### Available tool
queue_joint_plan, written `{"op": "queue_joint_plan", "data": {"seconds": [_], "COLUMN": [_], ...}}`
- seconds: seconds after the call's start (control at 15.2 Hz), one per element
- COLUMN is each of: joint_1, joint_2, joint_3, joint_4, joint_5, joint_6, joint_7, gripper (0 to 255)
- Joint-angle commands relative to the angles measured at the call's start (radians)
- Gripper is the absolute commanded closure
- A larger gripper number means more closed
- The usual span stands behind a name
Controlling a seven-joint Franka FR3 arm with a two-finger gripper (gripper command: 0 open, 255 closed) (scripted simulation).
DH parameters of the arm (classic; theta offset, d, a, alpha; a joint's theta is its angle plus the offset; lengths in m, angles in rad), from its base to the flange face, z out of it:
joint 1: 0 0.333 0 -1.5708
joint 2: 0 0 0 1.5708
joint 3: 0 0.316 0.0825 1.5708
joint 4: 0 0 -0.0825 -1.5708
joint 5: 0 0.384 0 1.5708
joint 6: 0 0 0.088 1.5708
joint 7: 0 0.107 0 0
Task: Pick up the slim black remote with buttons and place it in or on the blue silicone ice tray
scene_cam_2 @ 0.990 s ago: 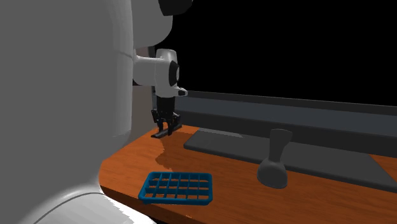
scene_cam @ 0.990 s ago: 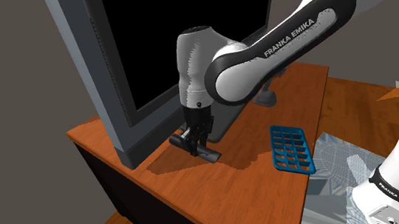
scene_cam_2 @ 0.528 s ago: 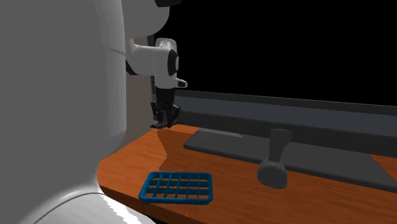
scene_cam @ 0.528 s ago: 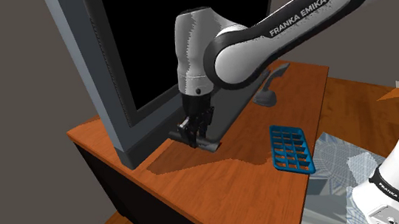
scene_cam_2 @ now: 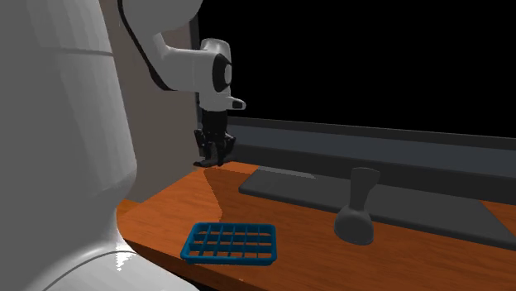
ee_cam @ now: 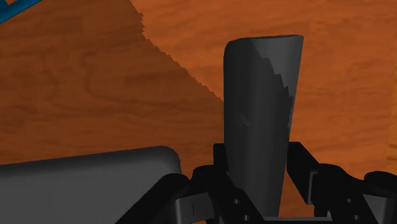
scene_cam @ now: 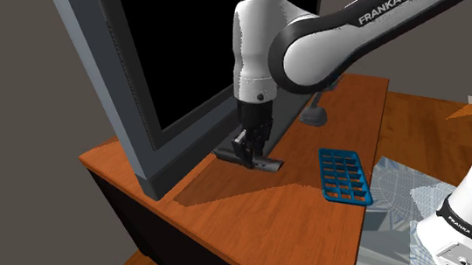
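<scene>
My arm (scene_cam: 374, 20) reaches in from the shoulder view's right, bent at the elbow, and my white wrist (scene_cam: 258, 55) turns straight down. My black gripper (scene_cam: 248, 150) hangs below it, pointing downward. My fingers (ee_cam: 218, 167) stand close together, clasping a slim dark remote (ee_cam: 257, 95) by its long sides, with its far end jutting out past my fingertips.
</scene>
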Motion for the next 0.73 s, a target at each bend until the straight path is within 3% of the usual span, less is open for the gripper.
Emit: {"op": "queue_joint_plan", "data": {"seconds": [0.0, 0.66], "joint_1": [-0.007, 0.028], "joint_2": [-0.088, -0.501], "joint_3": [-0.012, -0.129], "joint_4": [-0.095, -0.476], "joint_5": [0.047, 0.18], "joint_6": [0.012, -0.032], "joint_7": [-0.048, -0.236], "gripper": [255, 255]}}
